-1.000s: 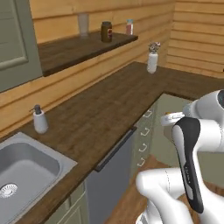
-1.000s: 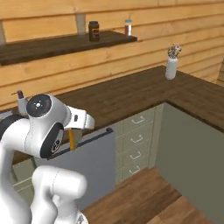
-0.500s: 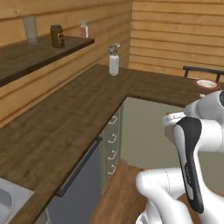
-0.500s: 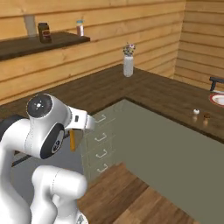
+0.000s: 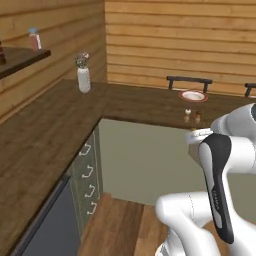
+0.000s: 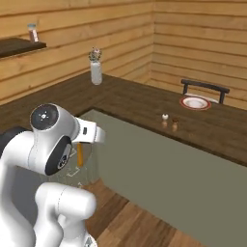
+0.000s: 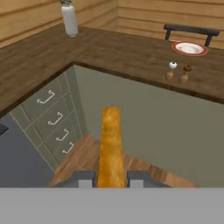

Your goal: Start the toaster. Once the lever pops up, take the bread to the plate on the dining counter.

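In the hand view my gripper [image 7: 111, 178] is shut on the bread [image 7: 110, 144], a golden-brown slice seen edge-on between the two dark fingertips. From the right base view the bread [image 6: 80, 155] hangs as an orange sliver under the hand, over the floor in front of the cabinets. The plate [image 5: 193, 95] [image 6: 195, 102] [image 7: 189, 48], white with a red-orange rim, lies on the dining counter [image 5: 145, 106] [image 6: 135, 103] [image 7: 122, 52] far ahead, before a dark chair. The toaster is out of view.
Salt and pepper shakers [image 5: 192, 116] [image 6: 169, 120] [image 7: 178, 72] stand near the counter's front edge, short of the plate. A white vase [image 5: 83, 75] [image 6: 96, 70] [image 7: 68, 19] sits in the corner. Drawers [image 5: 87, 170] [image 7: 54, 118] line the left. A bottle [image 5: 34, 39] is on the shelf.
The whole picture has slid leftward, so the base has moved: the sink went out of view and the dining counter with plate and chair came in. The grip on the bread is unchanged.
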### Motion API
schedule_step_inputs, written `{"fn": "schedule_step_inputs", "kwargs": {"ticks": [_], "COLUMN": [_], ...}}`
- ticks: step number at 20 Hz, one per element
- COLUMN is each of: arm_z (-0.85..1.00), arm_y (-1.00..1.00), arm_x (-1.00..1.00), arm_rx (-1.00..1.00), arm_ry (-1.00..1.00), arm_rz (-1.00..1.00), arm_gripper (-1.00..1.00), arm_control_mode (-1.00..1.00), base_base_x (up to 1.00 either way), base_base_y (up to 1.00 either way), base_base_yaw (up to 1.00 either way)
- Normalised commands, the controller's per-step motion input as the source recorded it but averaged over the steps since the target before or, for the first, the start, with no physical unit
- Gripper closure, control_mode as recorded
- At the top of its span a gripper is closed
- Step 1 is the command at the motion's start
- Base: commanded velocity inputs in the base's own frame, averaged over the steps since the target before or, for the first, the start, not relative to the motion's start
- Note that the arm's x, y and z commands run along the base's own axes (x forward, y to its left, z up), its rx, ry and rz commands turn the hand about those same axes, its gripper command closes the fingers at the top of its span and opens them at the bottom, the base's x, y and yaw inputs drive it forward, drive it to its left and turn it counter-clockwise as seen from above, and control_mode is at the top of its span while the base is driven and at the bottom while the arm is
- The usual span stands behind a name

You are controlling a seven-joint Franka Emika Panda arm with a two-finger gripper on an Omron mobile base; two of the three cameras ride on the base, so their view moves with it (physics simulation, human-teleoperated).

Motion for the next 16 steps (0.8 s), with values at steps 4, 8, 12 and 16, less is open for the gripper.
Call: {"fn": "schedule_step_inputs", "kwargs": {"ticks": [4,8,12,16], "arm_z": [0.0,0.0,0.0,0.0], "arm_y": [0.0,0.0,0.0,0.0], "arm_x": [0.0,0.0,0.0,0.0], "arm_rx": [0.0,0.0,0.0,0.0], "arm_ry": [0.0,0.0,0.0,0.0], "arm_rz": [0.0,0.0,0.0,0.0], "arm_gripper": [1.0,1.0,1.0,1.0], "arm_control_mode": [1.0,1.0,1.0,1.0], "base_base_x": [0.23,0.26,0.36,0.48], "base_base_y": [-0.52,-0.49,-0.45,-0.37], "base_base_yaw": [-0.37,-0.38,-0.34,-0.26]}}
